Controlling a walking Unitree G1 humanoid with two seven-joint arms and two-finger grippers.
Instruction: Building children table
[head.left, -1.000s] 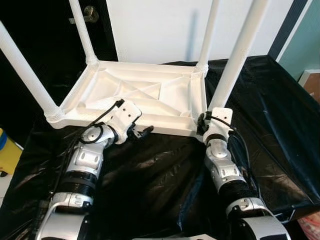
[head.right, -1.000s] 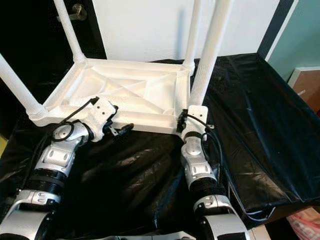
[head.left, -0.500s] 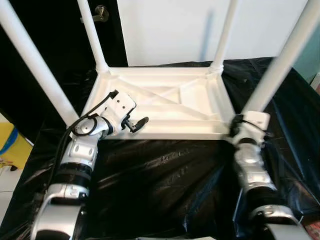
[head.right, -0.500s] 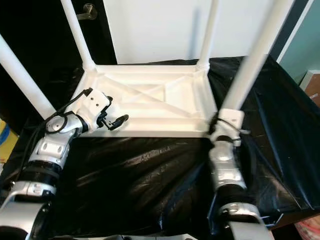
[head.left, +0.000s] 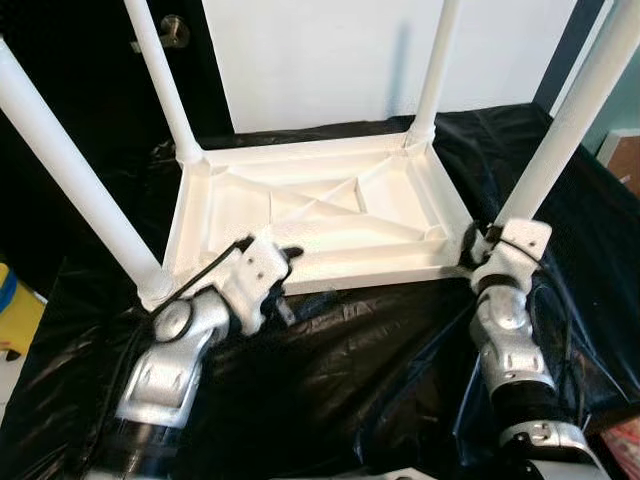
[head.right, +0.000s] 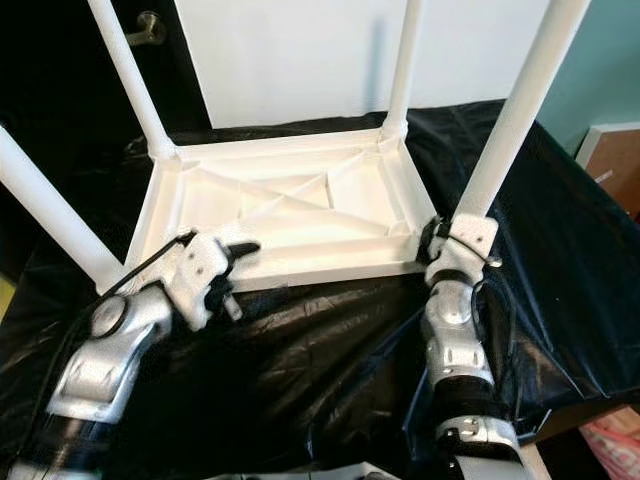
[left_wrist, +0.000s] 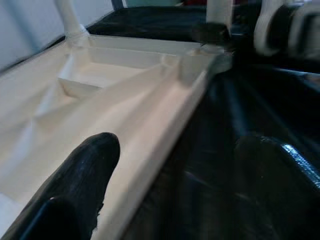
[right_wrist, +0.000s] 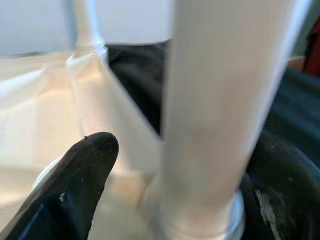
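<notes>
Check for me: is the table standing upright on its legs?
No, the table lies upside down on the black sheet, four legs pointing up.

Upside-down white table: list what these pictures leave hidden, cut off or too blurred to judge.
- Table legs: upper ends cut off by the top edge in both eye views.
- Near-right leg: base joint blurred in the right wrist view; the right gripper straddles it, contact unclear.
- Tabletop's face: hidden, lying down against the black sheet.
- Left gripper: straddles the near rim; far finger blurred, grip uncertain.

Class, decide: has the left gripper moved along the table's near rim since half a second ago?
Yes. The left gripper has moved leftward along the tabletop's near rim, closer to the near-left leg.
</notes>
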